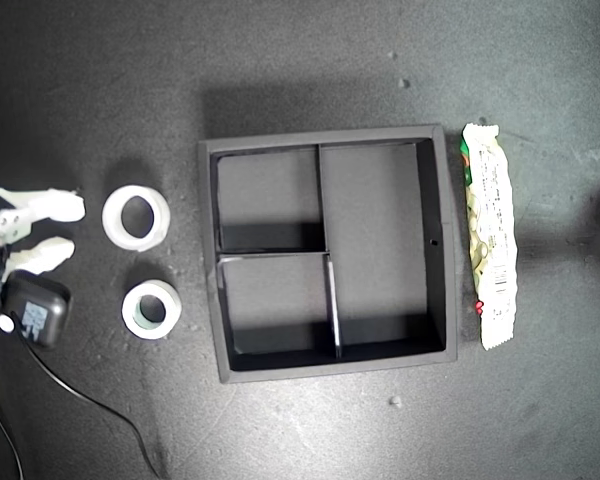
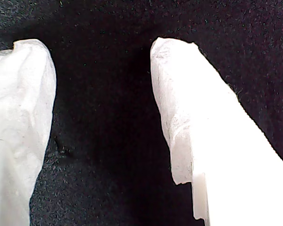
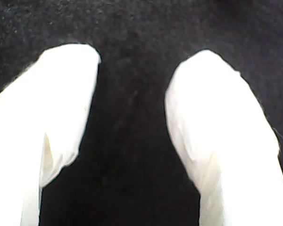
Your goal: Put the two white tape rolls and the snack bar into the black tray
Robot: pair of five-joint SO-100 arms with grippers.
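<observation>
"Where does everything sit?"

"The black tray [image 1: 207, 260] is mid-tabletop with nothing in it. The larger tape roll [image 1: 136, 217] and the smaller tape roll [image 1: 151, 309], the one with the greenish inner rim, lie flat between the tray and the tabletop [image 1: 300, 60] edge at the exterior view's left. The snack bar [image 1: 490, 235] lies alongside the tray's far wall, towards the exterior view's right."

"And the jaws?"

"My first gripper [image 2: 101, 44] and my second gripper [image 3: 137, 49] are both spread wide over bare black surface, holding nothing. An arm [image 1: 10, 220] waits just beside the larger roll; I can't tell which one it is."

"How should it begin?"

"I'd put one finger down through the roll's hole and the other outside, pinch the wall, lift clear of the tray's rim, and mind the camera block [image 1: 38, 310] nearby."

"Any writing?"

"Only a barcode [image 1: 495, 300] and print too small to read."
</observation>
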